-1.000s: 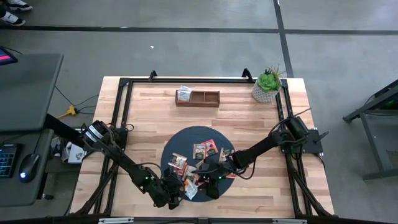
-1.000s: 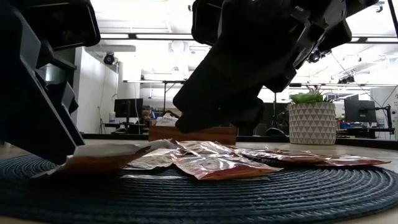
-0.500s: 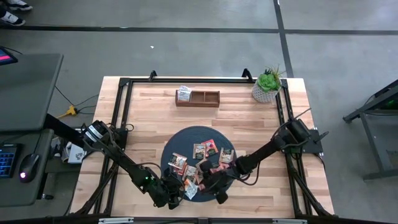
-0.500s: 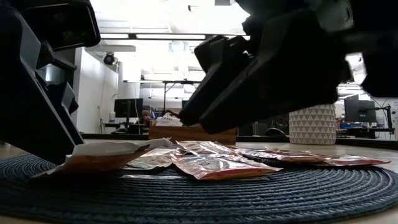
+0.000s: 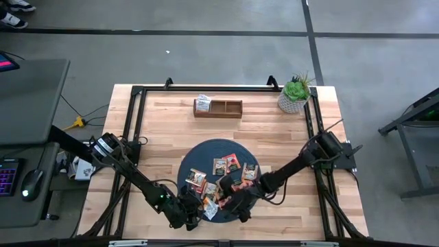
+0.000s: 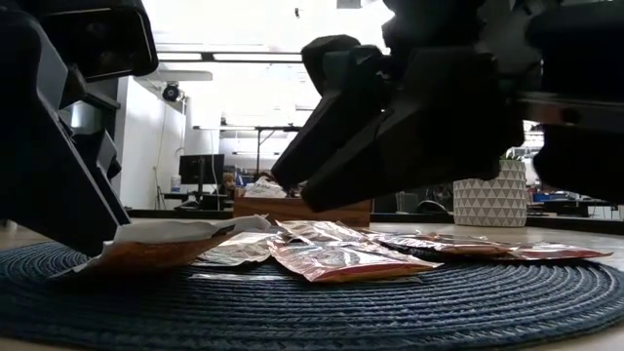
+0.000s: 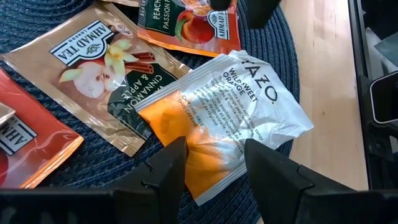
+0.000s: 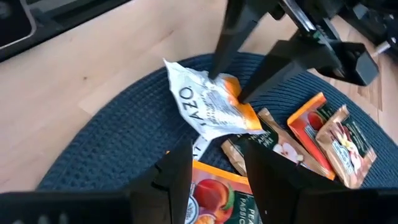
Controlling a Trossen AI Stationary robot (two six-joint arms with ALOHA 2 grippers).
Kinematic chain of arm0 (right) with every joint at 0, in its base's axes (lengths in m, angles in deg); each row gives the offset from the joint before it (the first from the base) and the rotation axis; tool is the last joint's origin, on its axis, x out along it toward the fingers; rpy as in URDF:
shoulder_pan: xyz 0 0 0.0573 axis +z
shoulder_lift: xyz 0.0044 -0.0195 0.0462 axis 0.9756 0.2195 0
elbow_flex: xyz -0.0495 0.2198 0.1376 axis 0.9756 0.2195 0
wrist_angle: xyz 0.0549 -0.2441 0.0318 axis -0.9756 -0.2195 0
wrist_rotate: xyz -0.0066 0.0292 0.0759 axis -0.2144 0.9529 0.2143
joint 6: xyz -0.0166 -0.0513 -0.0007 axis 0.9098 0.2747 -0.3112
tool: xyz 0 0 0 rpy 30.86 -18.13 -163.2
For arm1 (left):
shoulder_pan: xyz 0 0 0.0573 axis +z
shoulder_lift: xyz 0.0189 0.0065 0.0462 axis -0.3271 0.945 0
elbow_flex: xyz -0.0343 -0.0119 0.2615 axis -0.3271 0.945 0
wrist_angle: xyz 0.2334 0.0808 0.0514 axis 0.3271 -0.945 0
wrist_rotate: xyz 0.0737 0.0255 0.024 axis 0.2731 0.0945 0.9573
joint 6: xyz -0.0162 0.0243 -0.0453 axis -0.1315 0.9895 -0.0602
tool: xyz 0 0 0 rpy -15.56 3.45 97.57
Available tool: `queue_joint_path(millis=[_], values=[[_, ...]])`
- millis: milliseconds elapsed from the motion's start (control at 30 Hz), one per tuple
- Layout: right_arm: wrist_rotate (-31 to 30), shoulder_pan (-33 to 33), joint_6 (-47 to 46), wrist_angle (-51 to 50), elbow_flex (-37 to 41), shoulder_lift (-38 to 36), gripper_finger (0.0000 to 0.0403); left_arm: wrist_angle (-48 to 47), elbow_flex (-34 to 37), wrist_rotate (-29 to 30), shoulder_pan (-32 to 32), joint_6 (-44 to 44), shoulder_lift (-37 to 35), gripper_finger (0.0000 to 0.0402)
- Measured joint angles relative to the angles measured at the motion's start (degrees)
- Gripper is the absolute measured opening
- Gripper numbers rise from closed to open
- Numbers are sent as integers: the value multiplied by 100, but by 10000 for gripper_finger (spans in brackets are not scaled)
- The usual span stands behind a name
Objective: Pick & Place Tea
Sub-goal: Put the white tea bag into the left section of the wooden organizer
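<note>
My left gripper (image 7: 211, 163) sits low at the bottom centre of the overhead frame, at the near edge of the dark round mat (image 5: 199, 154), its two fingers spread with a gap between them and poised over the orange corner of a white and orange sachet (image 7: 233, 112); I cannot tell from the pictures whether the fingertips touch that corner. That crumpled sachet lies at the mat's rim, partly hanging over the bare wood of the desk (image 5: 164, 130). Beside it in my left wrist view lie a brown and green apple-cinnamon sachet (image 7: 106, 78), an orange peach sachet (image 7: 196, 28) and a red sachet (image 7: 28, 146), all flat on the mat. My right gripper (image 8: 214, 168) hovers just right of the left one in the overhead frame, over the lower part of the mat, fingers parted and holding nothing, looking down at the same white and orange sachet. The rest of the tea (image 5: 230, 166) is scattered across the middle of the mat, some pieces overlapping. Toward the top of the overhead frame stands a wooden tray (image 5: 226, 108) with a few white sachets (image 5: 202, 103) in its left compartment, and a potted plant (image 5: 295, 94) occupies the upper right of the desk.
</note>
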Motion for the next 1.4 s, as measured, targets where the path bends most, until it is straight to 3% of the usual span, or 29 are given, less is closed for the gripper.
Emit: queue_joint_path(millis=[200, 433, 567, 767, 900, 1400], values=[[-24, 53, -267, 46, 0, 0, 142, 23, 6, 175, 1, -313, 7, 165], [-101, -2, -3587, -117, 2, 2, 142, 219, 14, 228, 208, -524, 14, 165], [239, -29, -5128, -179, 2, 2, 142, 362, 20, 188, 360, -531, 22, 165], [928, -27, -6856, -119, 2, 2, 142, 396, 17, 74, 491, -458, 22, 165], [991, -30, -7610, -107, 2, 2, 142, 389, 17, 105, 490, -438, 22, 165], [-625, 169, -10017, -109, 2, 2, 142, 356, 13, 503, 487, -426, 20, 165]])
